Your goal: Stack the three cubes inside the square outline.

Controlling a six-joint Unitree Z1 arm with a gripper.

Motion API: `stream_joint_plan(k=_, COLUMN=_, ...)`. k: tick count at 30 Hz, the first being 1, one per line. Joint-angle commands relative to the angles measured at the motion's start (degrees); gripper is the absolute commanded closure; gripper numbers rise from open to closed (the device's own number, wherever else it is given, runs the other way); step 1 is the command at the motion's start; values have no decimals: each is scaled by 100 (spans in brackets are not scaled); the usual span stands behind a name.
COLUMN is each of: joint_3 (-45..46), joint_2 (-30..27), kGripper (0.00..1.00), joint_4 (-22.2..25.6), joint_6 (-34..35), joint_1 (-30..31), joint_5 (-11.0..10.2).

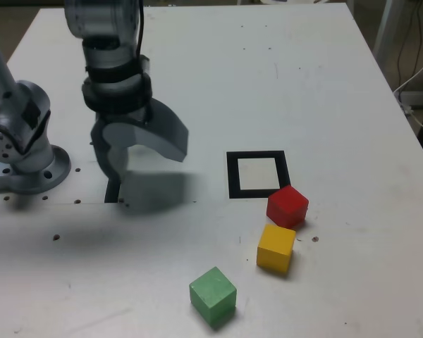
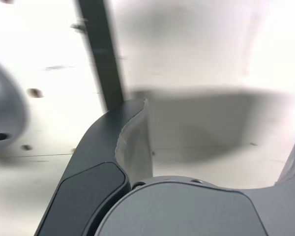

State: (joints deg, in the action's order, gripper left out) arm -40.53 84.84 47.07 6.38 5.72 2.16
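Exterior and wrist views of a single grey arm poised above a white surface (image 1: 197, 77). The end effector (image 1: 142, 160), a grey two-jawed claw pointing downward, hangs with its jaws spread wide and nothing between them; in the wrist view only bare surface and a narrow black straight strip (image 2: 102, 54) lie beneath it.

All task objects lie toward the exterior view's right of the end effector, well apart from it. The flat black square outline with a pale centre (image 1: 233, 176) is the nearest of them, roughly level with the jaws and empty. The small matte red cube (image 1: 287, 205) sits just beside the outline's lower right corner, apparently touching or slightly overlapping the frame, rotated so that a corner faces the camera. The small matte yellow cube (image 1: 276, 247) rests just below the red one, near but seemingly not in contact. The small matte green cube (image 1: 213, 294) stands farther toward the camera and somewhat left of the yellow one, apart from both.

None of the three is stacked or inside the frame, so the task appears to be at its beginning. Any first pick calls for travel rightward and toward the camera; the cubes, being equal-sided, offer no long axis, though each is turned differently, so wrist alignment to a pair of flat faces will likely matter.
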Motion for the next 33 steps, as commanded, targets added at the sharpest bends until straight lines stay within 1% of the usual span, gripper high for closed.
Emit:
stream_joint_plan(k=1, joint_3=-33, joint_2=14, kGripper=0, joint_4=68, joint_6=44, joint_1=8, joint_5=-63)
stream_joint_plan(k=4, joint_3=-37, joint_2=22, kGripper=0, joint_4=71, joint_6=74, joint_1=8, joint_5=-157)
stream_joint_plan(k=12, joint_3=-74, joint_2=34, kGripper=0, joint_4=98, joint_6=127, joint_1=8, joint_5=-302)
stream_joint_plan(k=15, joint_3=-316, joint_2=72, kGripper=0, joint_4=290, joint_6=127, joint_1=67, joint_5=-341)
stream_joint_plan(k=18, joint_3=-772, joint_2=189, kGripper=1, joint_4=587, joint_6=143, joint_1=226, joint_5=-363)
stream_joint_plan(k=22, joint_3=-1406, joint_2=482, kGripper=1, joint_4=814, joint_6=252, joint_1=463, joint_5=-375)
stream_joint_plan(k=27, joint_3=-1913, joint_2=850, kGripper=0, joint_4=780, joint_6=393, joint_1=645, joint_5=-351)
stream_joint_plan(k=33, joint_3=-2558, joint_2=1315, kGripper=0, joint_4=790, joint_6=595, joint_1=799, joint_5=-249)
